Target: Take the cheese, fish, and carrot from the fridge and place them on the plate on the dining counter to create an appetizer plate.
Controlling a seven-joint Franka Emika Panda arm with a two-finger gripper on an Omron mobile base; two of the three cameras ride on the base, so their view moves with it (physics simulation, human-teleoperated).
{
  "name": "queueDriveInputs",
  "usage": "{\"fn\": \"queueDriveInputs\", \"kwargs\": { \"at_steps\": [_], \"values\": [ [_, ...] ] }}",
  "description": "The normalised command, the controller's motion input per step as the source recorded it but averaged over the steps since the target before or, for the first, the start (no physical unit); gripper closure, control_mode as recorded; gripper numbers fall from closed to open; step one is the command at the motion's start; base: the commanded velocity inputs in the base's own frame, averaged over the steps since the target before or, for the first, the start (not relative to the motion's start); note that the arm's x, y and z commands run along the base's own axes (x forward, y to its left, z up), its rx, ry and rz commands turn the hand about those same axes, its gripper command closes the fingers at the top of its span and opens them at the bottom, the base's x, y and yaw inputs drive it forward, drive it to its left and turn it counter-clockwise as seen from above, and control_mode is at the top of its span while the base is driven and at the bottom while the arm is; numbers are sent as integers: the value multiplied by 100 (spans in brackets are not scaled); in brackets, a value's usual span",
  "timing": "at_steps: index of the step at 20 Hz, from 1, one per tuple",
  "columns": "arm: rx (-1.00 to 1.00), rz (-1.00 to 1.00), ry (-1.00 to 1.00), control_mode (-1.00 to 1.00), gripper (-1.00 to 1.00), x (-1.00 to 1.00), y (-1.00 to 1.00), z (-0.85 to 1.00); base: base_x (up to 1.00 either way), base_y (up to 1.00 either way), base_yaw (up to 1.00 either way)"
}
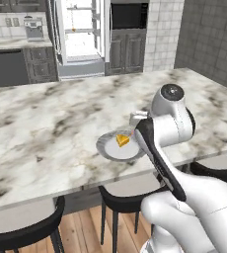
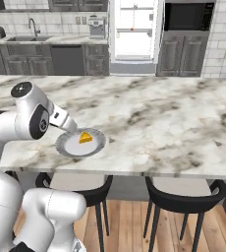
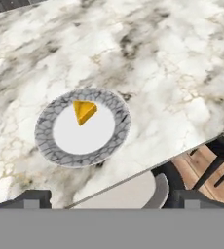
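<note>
Cheese [image 3: 84, 111] lies on the plate [image 3: 111, 104], on the pale centre toward one side, nothing touching it; the plate sits on the dining surface [image 1: 46, 118] near the edge by the stools [image 2: 181, 194]; hand [image 3: 109, 198] hovers above the plate with its fingers spread wide and nothing between them, so it is open and empty; in the left base view the hand itself is mostly hidden behind the arm's wrist.

Step in hand, as judged: first item delivered, cheese drop-off done; fish and carrot are not on the plate, so about a third of the task looks complete.

Fridge [image 1: 78, 34] stands well apart across the kitchen, doors open, bright interior showing; a small orange speck sits on a shelf [image 2: 131, 29], maybe the carrot, too small to tell; fish cannot be made out.

Next move, as judged: lift the hand clear of the plate, drive the base round the dining surface to the fridge, reach onto a shelf for the fish or carrot, keep the hand open until it straddles the item.
</note>
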Motion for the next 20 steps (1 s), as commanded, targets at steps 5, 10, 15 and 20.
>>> {"fn": "queueDriveInputs", "kwargs": {
  "at_steps": [5, 10, 15, 20],
  "values": [
    [-6, 18, 31, -100, -100, -55, -28, 11, 0, 0, 0],
    [-3, 9, 19, -100, -100, -39, -13, 0, 0, 0, 0],
    [0, 0, 0, 100, -100, 0, 0, 0, -65, 0, -1],
    [0, 0, 0, 100, -100, 0, 0, 0, -92, -68, -21]
  ]
}}
